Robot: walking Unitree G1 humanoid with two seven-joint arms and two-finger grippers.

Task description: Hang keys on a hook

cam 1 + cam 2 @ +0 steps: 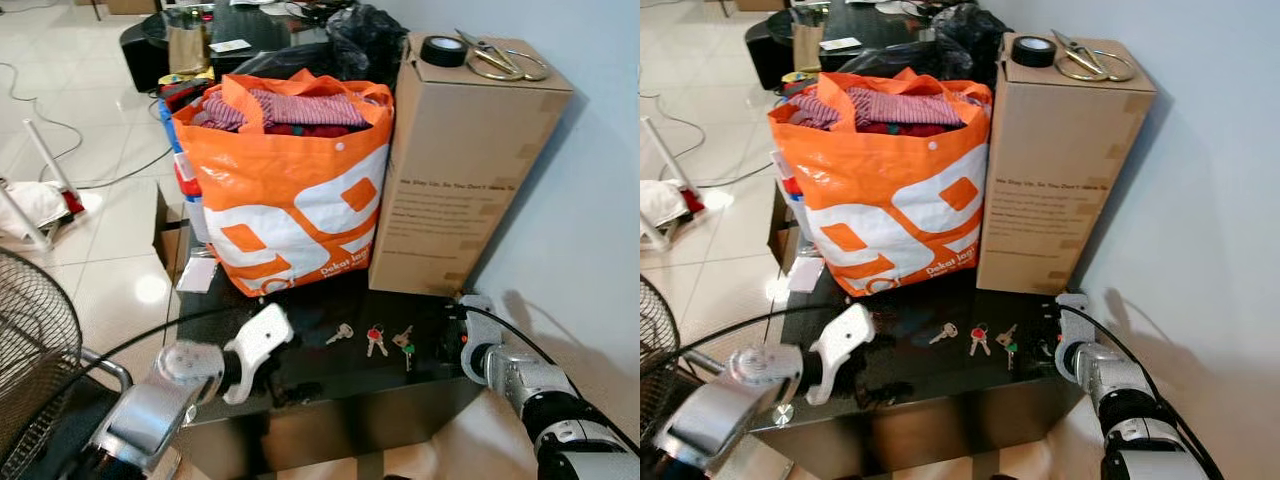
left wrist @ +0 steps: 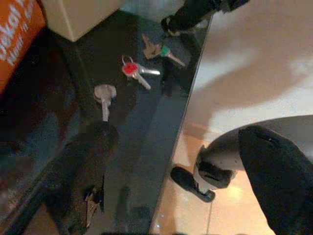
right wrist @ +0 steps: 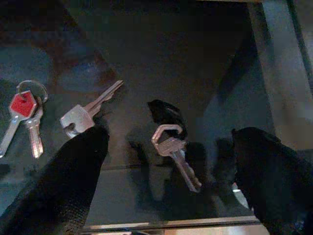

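Several key sets lie on the black glass table, among them a lone silver key, a red-capped pair and a green-capped bunch. My right gripper is open low over the table's right end. Its fingers straddle another silver key by a black piece without touching it. The red-capped pair lies off to one side. My left gripper is open at the table's front edge, one finger over the glass, short of the lone silver key.
An orange shopping bag full of clothes and a tall cardboard box stand at the back of the table. A tape roll and scissors lie on the box. A white wall rises at the right and a fan grille at the left.
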